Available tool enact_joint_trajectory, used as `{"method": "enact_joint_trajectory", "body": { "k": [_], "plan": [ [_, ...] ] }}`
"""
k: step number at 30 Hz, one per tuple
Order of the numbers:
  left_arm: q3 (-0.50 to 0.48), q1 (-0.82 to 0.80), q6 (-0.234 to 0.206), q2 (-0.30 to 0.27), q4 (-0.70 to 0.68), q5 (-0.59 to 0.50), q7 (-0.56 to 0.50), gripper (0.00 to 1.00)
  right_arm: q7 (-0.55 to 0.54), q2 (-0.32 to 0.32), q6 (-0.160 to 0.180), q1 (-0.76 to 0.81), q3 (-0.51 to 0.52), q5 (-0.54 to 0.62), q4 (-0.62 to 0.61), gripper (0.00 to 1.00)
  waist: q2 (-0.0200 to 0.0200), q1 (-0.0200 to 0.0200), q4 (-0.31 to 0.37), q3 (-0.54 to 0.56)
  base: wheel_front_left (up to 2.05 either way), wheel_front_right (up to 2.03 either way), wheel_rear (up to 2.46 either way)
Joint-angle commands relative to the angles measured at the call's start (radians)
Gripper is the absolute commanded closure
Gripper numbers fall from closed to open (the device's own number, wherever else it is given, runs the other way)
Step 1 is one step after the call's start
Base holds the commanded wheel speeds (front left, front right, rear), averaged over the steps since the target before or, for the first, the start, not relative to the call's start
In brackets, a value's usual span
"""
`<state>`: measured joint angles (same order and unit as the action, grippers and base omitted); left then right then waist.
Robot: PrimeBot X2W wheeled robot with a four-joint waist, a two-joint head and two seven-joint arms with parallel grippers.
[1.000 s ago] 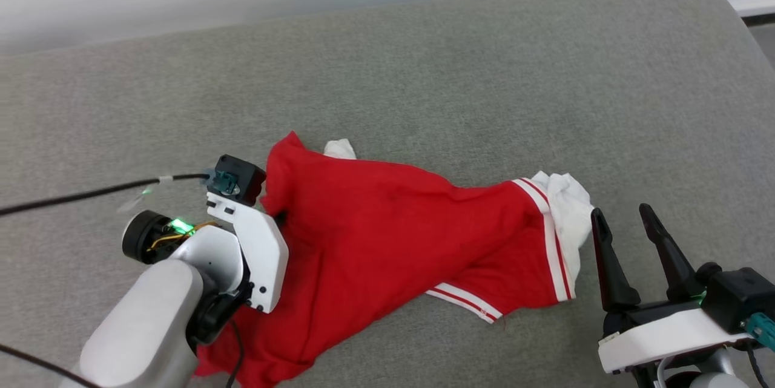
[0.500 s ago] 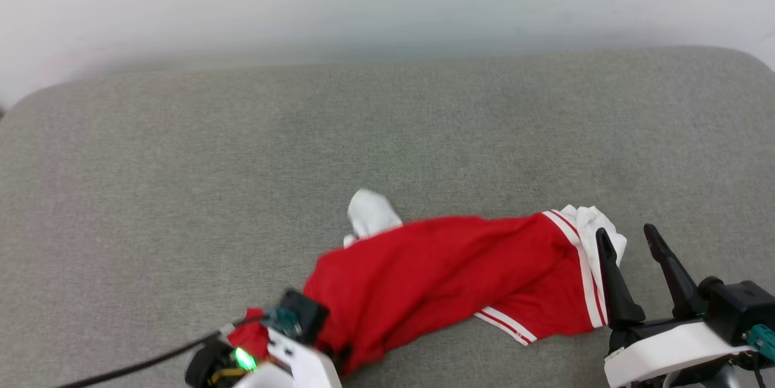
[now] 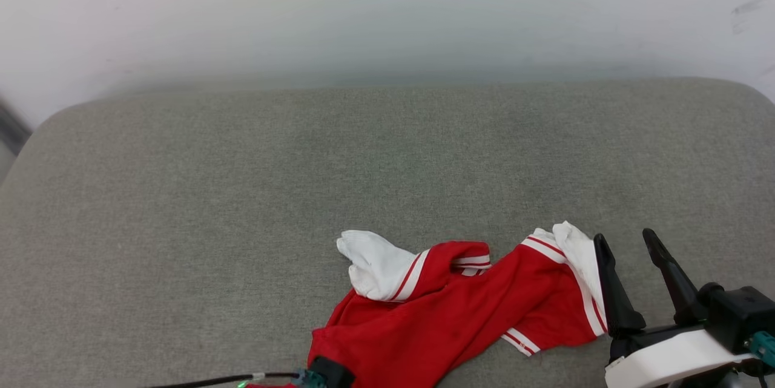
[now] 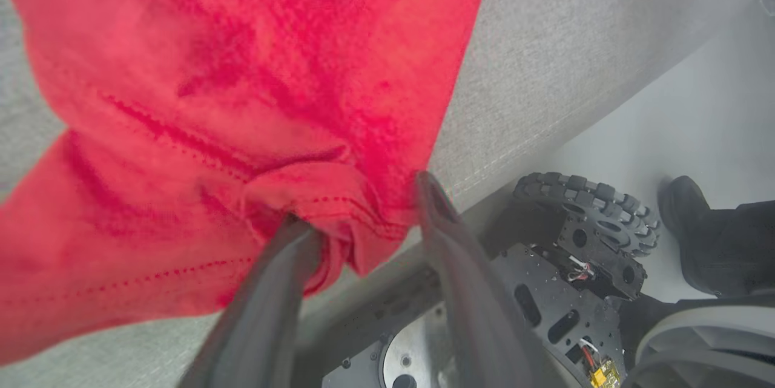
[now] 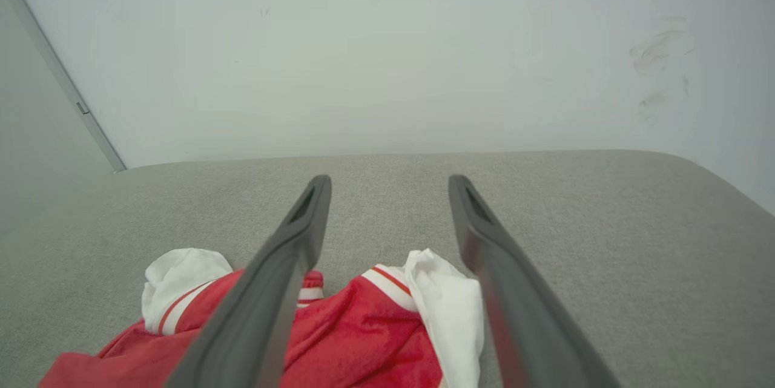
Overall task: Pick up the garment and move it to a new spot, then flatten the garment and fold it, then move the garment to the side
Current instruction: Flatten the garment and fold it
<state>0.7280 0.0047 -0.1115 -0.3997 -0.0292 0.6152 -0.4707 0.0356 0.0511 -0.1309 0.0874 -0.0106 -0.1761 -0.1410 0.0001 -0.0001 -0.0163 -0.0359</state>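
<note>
A grey cushioned surface (image 3: 242, 194) with rounded corners spreads out before me. At its near edge my left end effector (image 4: 363, 203) points down onto the red hem of the garment (image 3: 460, 321). Its two fingers stand apart, and a bunched fold of the cloth lies between them, against the left finger (image 4: 290, 255). Below that edge, a knobbly wheel (image 4: 584, 194) of my base and a person's dark shoe (image 4: 684, 236) stand on the pale floor. The garment lies crumpled on the near right part of the surface, its red body running from the near edge toward the right. One white sleeve (image 3: 375, 261) with striped trim sits at its far left and another (image 3: 578, 249) at its right end. My right end effector (image 3: 624, 235) is just beside that right sleeve, fingers spread wide and pointing away from me; I cannot tell whether it touches the cloth. Farther on, the grey surface runs to a white wall (image 3: 387, 13).
</note>
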Motion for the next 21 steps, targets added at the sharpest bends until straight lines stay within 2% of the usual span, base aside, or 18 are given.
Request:
{"method": "enact_joint_trajectory", "body": {
  "k": [1, 4, 12, 17, 21],
  "plan": [
    [-0.013, -0.009, -0.006, 0.005, -0.008, -0.009, 0.027, 0.0, -0.001, -0.002, 0.0, 0.009, 0.002, 0.004, -0.011, 0.0, -0.0001, 0.0001, -0.002, 0.005, 0.0, 0.0, 0.0],
    [-0.032, -0.022, -0.019, 0.012, -0.03, -0.024, 0.075, 0.0, -0.008, -0.002, 0.0, 0.018, 0.005, 0.004, -0.024, 0.0, -0.0001, 0.0001, -0.006, 0.013, 0.0, 0.0, 0.0],
    [-0.114, -0.123, -0.053, -0.011, -0.103, -0.071, 0.148, 0.0, -0.015, -0.001, 0.0, 0.02, 0.008, -0.007, -0.049, 0.0, -0.0001, 0.0001, 0.001, 0.011, 0.0, 0.0, 0.0],
    [-0.137, -0.246, -0.02, -0.027, -0.048, -0.061, 0.085, 0.0, -0.011, -0.002, 0.0, 0.0, 0.003, -0.017, -0.056, 0.0, -0.0001, 0.0001, 0.021, -0.035, 0.0, 0.0, 0.0],
    [-0.144, -0.331, 0.013, -0.018, 0.016, -0.029, 0.025, 0.0, -0.004, -0.001, 0.0, -0.02, 0.001, -0.016, -0.049, 0.0, -0.0001, 0.0001, 0.037, -0.073, 0.0, 0.0, 0.0]
  ]
}}
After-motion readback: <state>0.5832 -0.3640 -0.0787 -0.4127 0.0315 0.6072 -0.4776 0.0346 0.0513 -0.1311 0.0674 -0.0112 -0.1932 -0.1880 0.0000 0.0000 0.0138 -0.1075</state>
